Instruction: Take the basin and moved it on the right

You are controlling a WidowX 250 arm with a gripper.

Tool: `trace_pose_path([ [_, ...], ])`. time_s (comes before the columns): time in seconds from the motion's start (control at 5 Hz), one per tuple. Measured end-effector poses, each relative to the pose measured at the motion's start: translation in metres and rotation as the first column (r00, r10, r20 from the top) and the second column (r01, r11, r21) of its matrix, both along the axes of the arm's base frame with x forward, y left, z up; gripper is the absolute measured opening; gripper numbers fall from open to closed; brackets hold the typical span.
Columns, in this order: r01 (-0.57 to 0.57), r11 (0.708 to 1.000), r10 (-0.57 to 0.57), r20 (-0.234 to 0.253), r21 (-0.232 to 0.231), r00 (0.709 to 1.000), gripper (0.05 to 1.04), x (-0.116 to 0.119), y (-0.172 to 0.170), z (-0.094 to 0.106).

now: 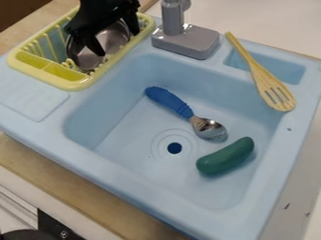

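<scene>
your jaws stood wide, one tip pointing down into the metal basin and the other over by its right-hand edge. you had the matte black gripper [115, 41] at the upper left, over the dish rack. the basin [111, 41], round, shiny and hollow, sat tilted inside the rack. whether either finger touched it, you could not tell.

the rack [76, 86]: yellow, plastic-looking, rounded rim, slatted sides, two small compartments at the near end. it rested on the left of the pale blue sink [138, 183], smooth, with soft corners. beside the rack you had a shallow ribbed panel [31, 98]; right of it, a blocky grey faucet [194, 41].

in the sink, a spoon [185, 110] lay slantwise: ridged blue handle, polished metal bowl. near it, the round drain hole [174, 148] with faint rings, and a plump, curved green vegetable [225, 157], smooth-skinned.

at the upper right, a slotted wooden spatula [260, 75] lay across a shallow recess [279, 68], its blade over the sink's edge. pale wood-look counter [69, 183] ran along the near side.
</scene>
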State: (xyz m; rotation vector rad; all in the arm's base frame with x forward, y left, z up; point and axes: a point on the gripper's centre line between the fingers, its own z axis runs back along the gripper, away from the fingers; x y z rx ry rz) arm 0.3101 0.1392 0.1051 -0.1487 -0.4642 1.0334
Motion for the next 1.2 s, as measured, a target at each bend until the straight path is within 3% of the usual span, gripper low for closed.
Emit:
trace_pose_path([
  [0.2, 0.024, 1.0, -0.023, -0.019, 0.019, 1.0, 0.859, 0.004, -0.003, -0.003],
  [0.6, 0.059, 0.998, -0.059, 0.015, 0.003, 0.998, 0.31, 0.017, -0.01, -0.006],
  [0.8, 0.127, 0.992, -0.126, 0.066, -0.005, 0.99, 0.183, 0.025, -0.01, -0.009],
  [1.0, 0.137, 0.99, -0.134, 0.134, -0.019, 0.982, 0.156, 0.023, -0.008, -0.005],
  [1.2, 0.113, 0.994, -0.109, 0.149, -0.013, 0.983, 0.098, 0.017, -0.001, 0.006],
])
